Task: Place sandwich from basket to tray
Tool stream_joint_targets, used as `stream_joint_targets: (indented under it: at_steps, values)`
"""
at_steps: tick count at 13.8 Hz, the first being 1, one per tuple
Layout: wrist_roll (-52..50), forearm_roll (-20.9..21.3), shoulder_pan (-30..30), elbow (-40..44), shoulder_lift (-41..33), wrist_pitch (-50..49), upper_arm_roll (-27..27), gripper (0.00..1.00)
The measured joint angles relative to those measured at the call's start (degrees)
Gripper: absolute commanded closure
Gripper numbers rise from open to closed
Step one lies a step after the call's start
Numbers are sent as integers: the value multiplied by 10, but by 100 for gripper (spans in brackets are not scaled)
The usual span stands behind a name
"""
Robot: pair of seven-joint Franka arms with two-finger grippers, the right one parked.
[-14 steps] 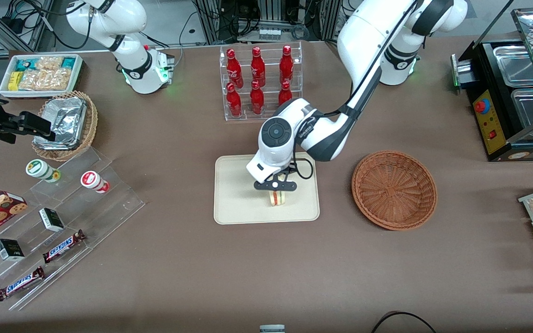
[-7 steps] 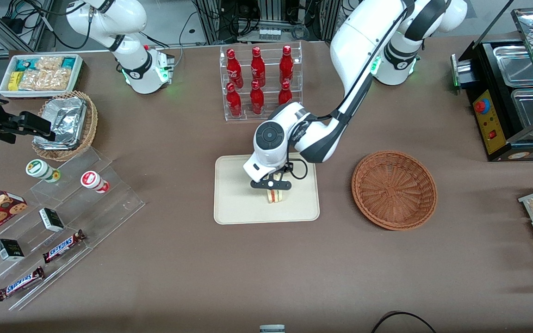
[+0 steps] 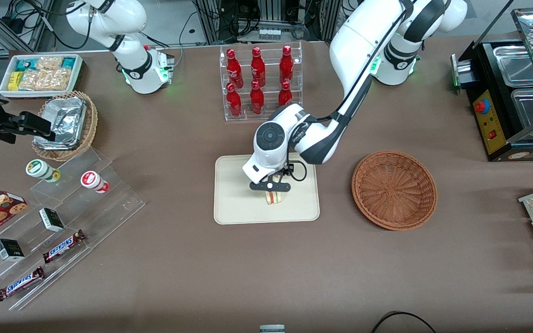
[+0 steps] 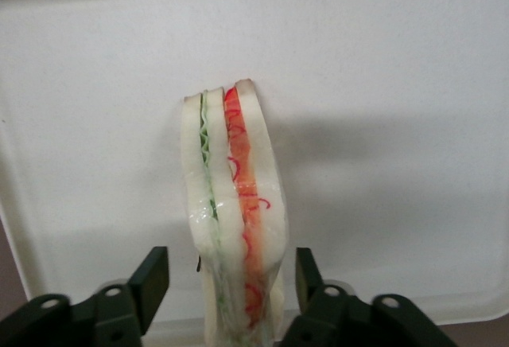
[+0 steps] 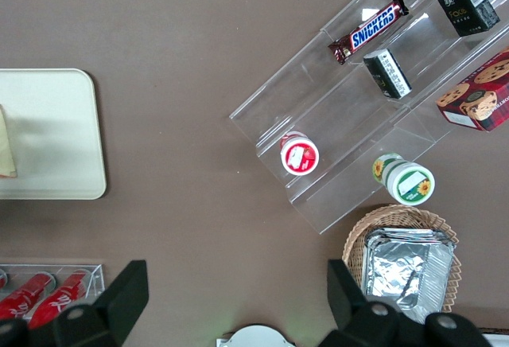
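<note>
Brown tabletop (image 3: 248, 268): sandwich (image 4: 233, 220) is set on the tray (image 3: 234, 203), beside the basket (image 3: 394, 189). Gripper (image 4: 231, 283) is spread open around sandwich, fingers (image 4: 153, 275) apart from the bread.

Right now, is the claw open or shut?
Open. The claw is over the tray, with clear gaps between both fingers and the sandwich.
</note>
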Motion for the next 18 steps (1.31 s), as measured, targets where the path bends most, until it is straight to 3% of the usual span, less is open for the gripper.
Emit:
stream_joint_targets:
  at_steps: [4,9,13,18]
  values:
    - [-46,0,19,14,-75,-80,9,0]
    - [-65,0,101,1,-197,-170,13,0]
    - [-69,0,150,-8,-246,-222,27,0]
    - [101,-1,272,-12,-306,-317,31,0]
